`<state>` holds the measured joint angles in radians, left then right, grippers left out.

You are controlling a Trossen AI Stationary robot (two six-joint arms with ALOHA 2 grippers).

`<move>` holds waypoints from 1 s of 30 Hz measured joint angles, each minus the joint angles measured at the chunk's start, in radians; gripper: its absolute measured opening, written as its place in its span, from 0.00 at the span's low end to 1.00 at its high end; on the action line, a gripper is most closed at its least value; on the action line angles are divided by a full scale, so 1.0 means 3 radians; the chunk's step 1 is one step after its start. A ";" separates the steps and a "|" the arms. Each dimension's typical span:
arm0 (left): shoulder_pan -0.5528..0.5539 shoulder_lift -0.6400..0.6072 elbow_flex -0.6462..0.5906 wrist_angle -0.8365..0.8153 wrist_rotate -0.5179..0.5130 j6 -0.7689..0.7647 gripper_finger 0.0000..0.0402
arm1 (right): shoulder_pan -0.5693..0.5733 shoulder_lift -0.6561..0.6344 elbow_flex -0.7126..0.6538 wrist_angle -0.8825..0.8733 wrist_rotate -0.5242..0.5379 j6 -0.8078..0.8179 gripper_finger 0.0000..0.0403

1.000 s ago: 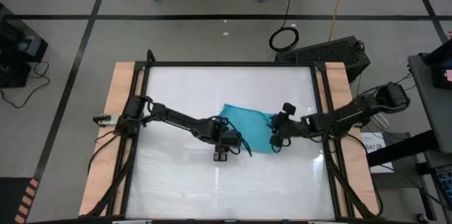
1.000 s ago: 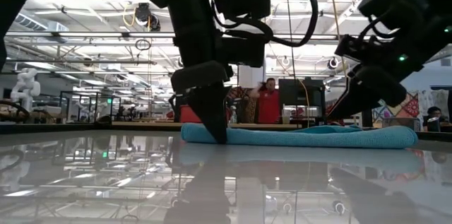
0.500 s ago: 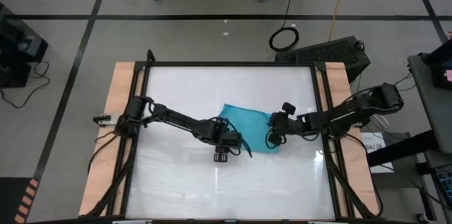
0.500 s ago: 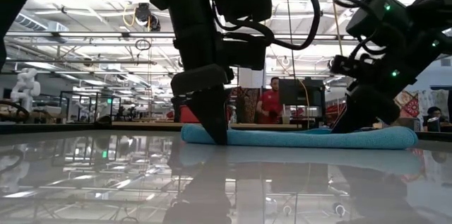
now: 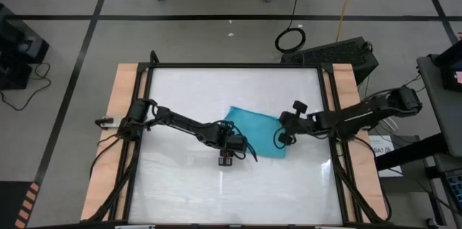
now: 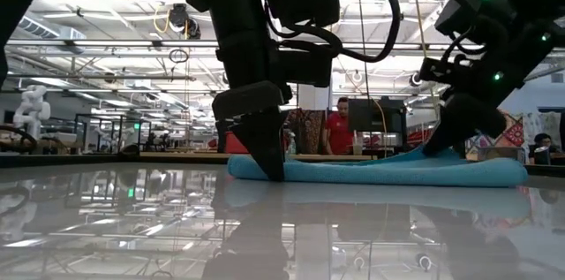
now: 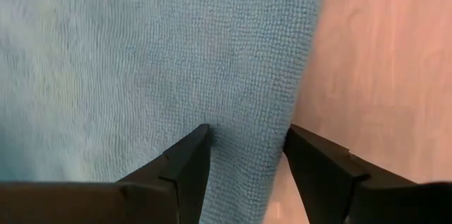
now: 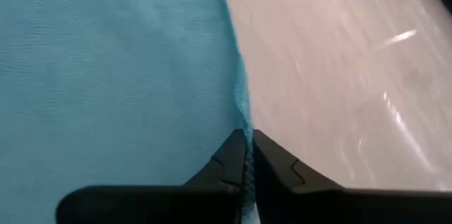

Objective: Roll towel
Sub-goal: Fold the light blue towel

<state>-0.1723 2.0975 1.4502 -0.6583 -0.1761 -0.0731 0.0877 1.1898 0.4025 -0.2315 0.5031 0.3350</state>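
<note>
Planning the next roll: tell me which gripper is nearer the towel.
Neither: both touch it. The left gripper straddles one edge of the towel, fingers open; the right gripper is shut on the opposite edge.

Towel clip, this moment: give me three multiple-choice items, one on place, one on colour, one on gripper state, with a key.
1. Where does the towel lie?
A. on the table between both grippers
B. on the floor
C. draped over an arm

2. What colour is it?
A. red
B. teal-blue
C. white

3. What is the right gripper doing?
A. open above bare table
B. shut on the towel's edge
C. out of view

Key: 1 A, the high view shows it between the left gripper and the right; 2 B, every view; 3 B, the right wrist view shows fingers pinching the hem.
</note>
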 joint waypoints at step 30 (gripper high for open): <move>-0.0004 -0.0242 -0.0023 -0.0052 -0.0131 -0.0080 0.48 | -0.0075 -0.1438 0.0050 -0.0997 -0.1187 0.0545 0.46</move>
<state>-0.1734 2.0251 1.4434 -0.6740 -0.2154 -0.0971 0.0652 0.7584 0.4175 -0.5307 0.1471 0.4985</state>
